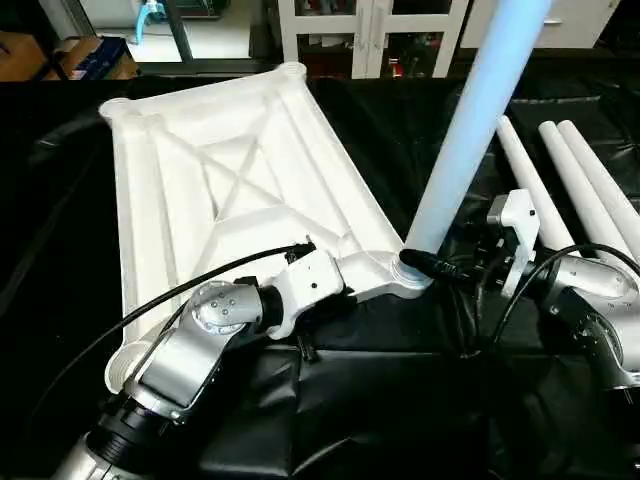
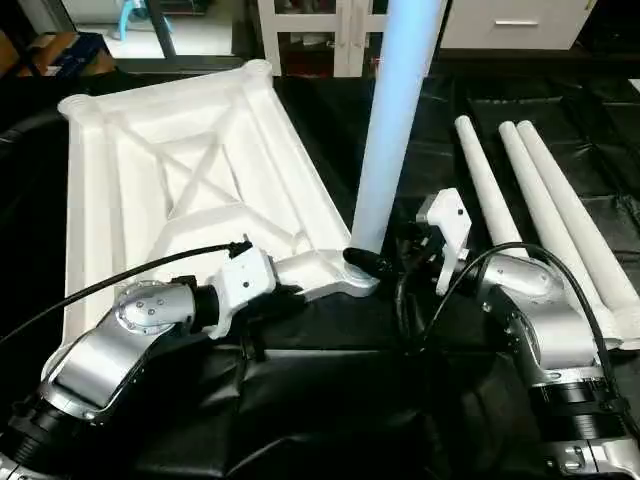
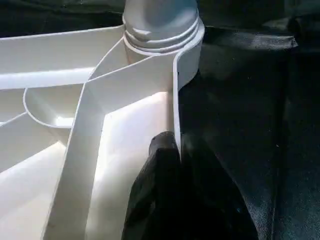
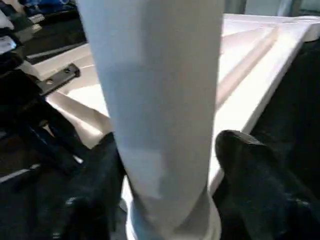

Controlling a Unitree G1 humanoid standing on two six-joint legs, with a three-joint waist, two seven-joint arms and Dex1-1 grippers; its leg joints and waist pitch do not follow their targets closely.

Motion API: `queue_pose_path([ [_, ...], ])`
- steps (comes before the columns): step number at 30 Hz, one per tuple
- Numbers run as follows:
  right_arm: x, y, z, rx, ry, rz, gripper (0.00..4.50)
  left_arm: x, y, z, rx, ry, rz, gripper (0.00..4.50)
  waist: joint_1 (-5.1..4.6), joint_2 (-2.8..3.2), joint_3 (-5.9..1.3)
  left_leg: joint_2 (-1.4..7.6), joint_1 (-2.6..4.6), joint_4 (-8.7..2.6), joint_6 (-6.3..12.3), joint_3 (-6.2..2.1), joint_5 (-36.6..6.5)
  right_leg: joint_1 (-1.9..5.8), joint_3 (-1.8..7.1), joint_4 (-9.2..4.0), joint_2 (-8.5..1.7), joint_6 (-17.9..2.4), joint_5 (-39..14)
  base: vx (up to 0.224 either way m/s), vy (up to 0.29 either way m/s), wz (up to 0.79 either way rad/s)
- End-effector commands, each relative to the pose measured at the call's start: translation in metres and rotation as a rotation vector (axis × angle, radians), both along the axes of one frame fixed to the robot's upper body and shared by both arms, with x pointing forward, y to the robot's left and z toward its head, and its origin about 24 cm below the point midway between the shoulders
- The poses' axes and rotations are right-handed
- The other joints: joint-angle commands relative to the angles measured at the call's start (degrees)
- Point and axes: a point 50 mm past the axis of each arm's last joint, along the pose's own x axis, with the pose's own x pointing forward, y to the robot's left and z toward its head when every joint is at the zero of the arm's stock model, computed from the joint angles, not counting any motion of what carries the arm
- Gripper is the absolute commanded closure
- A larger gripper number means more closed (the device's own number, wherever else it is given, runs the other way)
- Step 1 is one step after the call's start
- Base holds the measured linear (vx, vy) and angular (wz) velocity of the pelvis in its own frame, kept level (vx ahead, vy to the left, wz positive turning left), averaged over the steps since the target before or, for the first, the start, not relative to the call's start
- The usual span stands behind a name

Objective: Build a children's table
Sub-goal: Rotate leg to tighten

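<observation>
An upright leg [image 2: 395,120] stands in the tabletop's [image 2: 150,180] corner socket between the right pincer's [image 4: 165,195] parted fingers. The left pincer [image 3: 167,150] is clamped shut on the tabletop's rim just beside that socket.

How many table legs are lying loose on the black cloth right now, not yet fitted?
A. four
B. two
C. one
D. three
D: three loose legs lie side by side on the black cloth, while a fourth leg stands upright in a near corner socket of the table top.
</observation>
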Motion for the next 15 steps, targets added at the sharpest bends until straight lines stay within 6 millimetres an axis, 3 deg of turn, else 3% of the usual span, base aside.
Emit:
queue_pose_path([
  [1,-0.001,0.0,0.002,0.009,-0.001,0.003,1.9,-0.009,-0.004,-0.007,0.012,0.037,-0.057,4.5,-0.04,-1.34,-5.62,3.3,1.16,-3.89,8.62,-1.47,-5.1,3.5,2.72,-2.53,-2.42,-14.0,-10.6,0.0,0.0,0.0],
  [8,-0.001,-0.001,-0.002,0.017,0.018,-0.004,2.43,-0.01,-0.004,-0.007,0.018,0.043,-0.073,4.5,-0.2,-1.4,-5.56,3.12,1.09,-3.77,9.81,-1.29,-4.6,3.48,3.0,-2.6,-2.46,-14.2,-11.1,0.0,0.0,0.0],
  [11,0.006,-0.002,-0.013,-0.011,0.037,-0.126,2.52,-0.009,-0.006,-0.009,0.03,0.054,-0.05,4.5,-0.24,-1.49,-5.65,3.1,1.08,-3.73,9.52,-1.27,-4.6,3.51,3.02,-2.59,-2.46,-14.0,-11.4,0.0,0.0,0.0],
  [13,0.012,-0.002,-0.022,-0.034,0.053,-0.22,2.54,-0.008,-0.009,-0.01,0.033,0.062,-0.031,4.5,-0.52,-1.44,-5.45,3.0,0.8,-3.88,8.63,-1.36,-5.0,3.46,2.94,-2.79,-2.47,-13.6,-13.0,0.0,0.0,0.0],
  [15,0.016,0.002,-0.031,-0.044,0.078,-0.298,2.56,-0.006,-0.014,-0.01,0.032,0.064,-0.015,4.5,-0.9,-1.55,-5.19,2.87,0.85,-4.17,6.77,-1.38,-8.6,3.42,2.87,-3.37,-2.49,-12.4,-17.8,0.0,0.0,0.0],
])
